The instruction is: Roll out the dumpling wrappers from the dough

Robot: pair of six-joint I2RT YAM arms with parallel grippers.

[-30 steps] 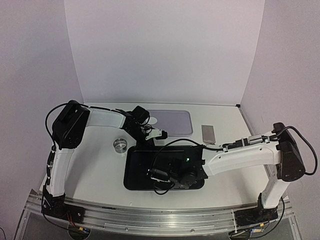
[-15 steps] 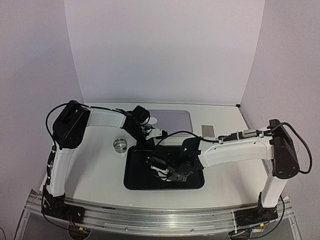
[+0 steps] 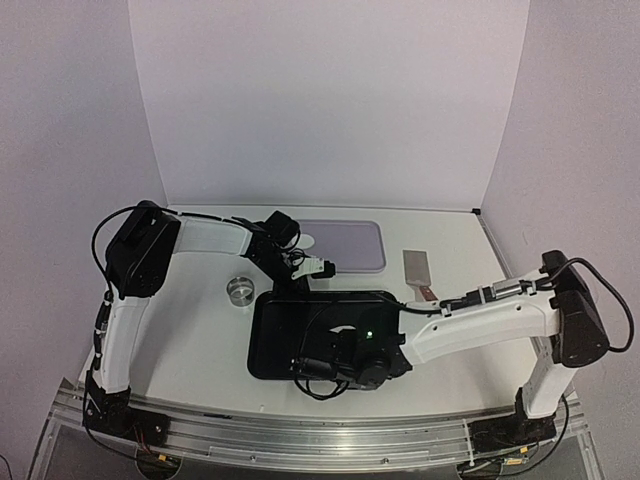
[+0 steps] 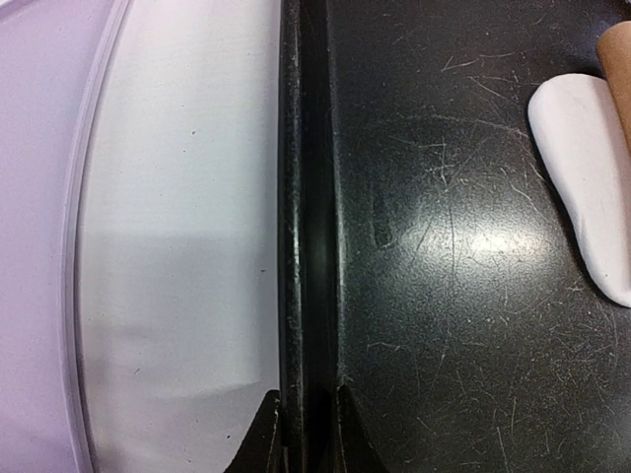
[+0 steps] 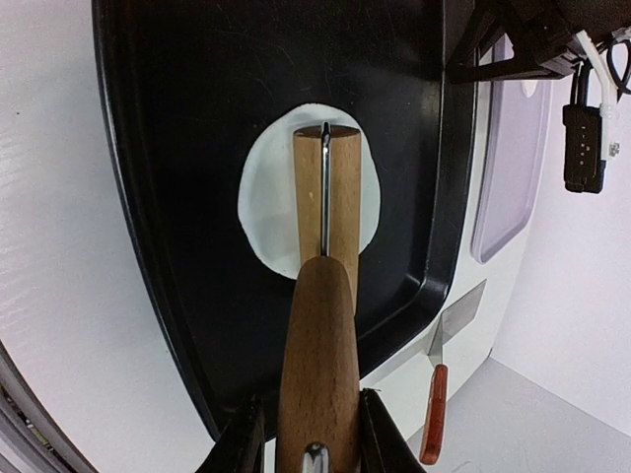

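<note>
Rolling stage, with the dough under the pin. The wooden rolling pin (image 5: 340, 197) is clamped by its handle between the closed-down fingers of the right gripper (image 5: 315, 434). Its roller is laid across the flattened white dough (image 5: 261, 212) on the floor of the black tray (image 5: 168, 197). The tray's far rim (image 4: 306, 246) is pinched by the left gripper (image 4: 308, 426), by which the tray appears to be braced. Three risks may be judged. The soft dough could be lifted with the roller if it sticks to the wood. The patch could be thinned unevenly or torn at an edge if pressure is biased to one side. The tray could be dragged if the pinch on the rim slips. The dough is seen directly beneath the roller and in contact with it, roughly mid-tray, protruding on both sides and just past the roller's end. A red-handled scraper (image 5: 434, 424) lies on the table beside the tray.
</note>
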